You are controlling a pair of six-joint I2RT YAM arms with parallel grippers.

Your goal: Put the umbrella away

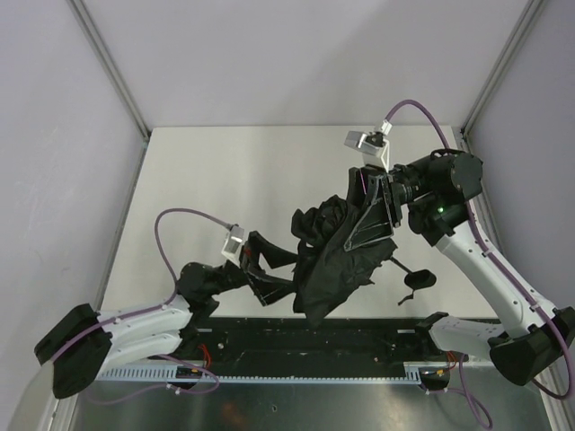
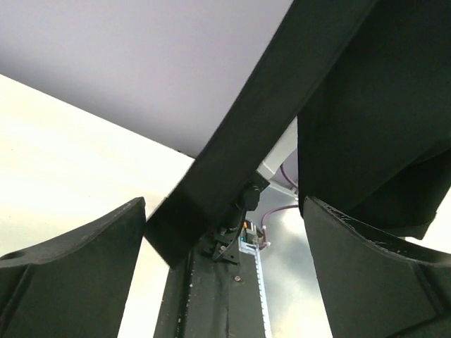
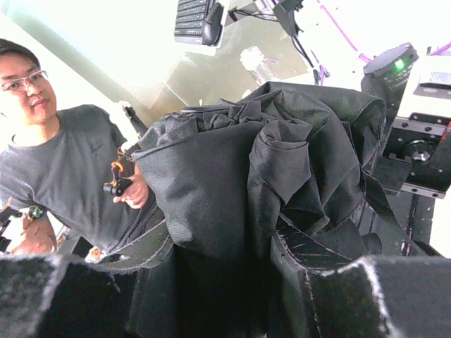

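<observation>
The umbrella (image 1: 346, 256) is a bunched mass of matte black fabric in the middle of the white table, held up at its top right. My right gripper (image 1: 377, 205) is shut on that fabric. In the right wrist view the folds (image 3: 232, 183) fill the gap between my two fingers (image 3: 394, 296). My left gripper (image 1: 269, 267) sits at the umbrella's left edge with its jaws apart. In the left wrist view a black band of fabric (image 2: 246, 148) crosses diagonally above the gap, and more fabric (image 2: 373, 105) hangs at the right. A thin rod leads to a small black end piece (image 1: 419, 278) at the right.
A black rail (image 1: 314, 334) and a metal plate (image 1: 296, 404) run along the near edge between the arm bases. Grey walls close the back and both sides. A person (image 3: 63, 155) holding a small device shows in the right wrist view.
</observation>
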